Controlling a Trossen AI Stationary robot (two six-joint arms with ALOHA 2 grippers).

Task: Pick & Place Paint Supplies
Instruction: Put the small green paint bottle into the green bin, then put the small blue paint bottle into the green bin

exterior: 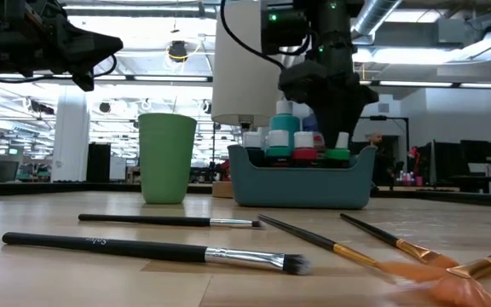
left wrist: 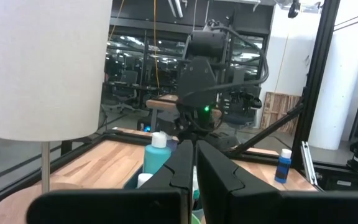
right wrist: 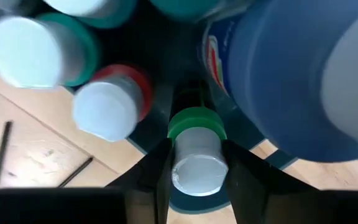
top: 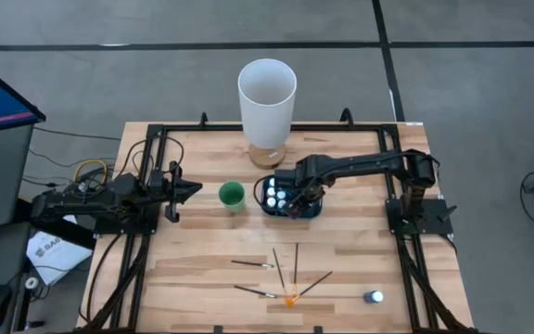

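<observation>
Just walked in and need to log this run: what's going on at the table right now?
The right claw is down over the blue bin of paint bottles, its fingers on either side of a green bottle, either placing or gripping it. The left claw waits beside the green cup. Several brushes and one blue bottle lie loose on the table; a tall white cylinder stands behind the bin.

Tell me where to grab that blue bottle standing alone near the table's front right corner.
Grip the blue bottle across its round body just under the pale cap, coming straight down from above. It stands upright with bare table all round, so jaws fit either side, though the body looks small.
</observation>
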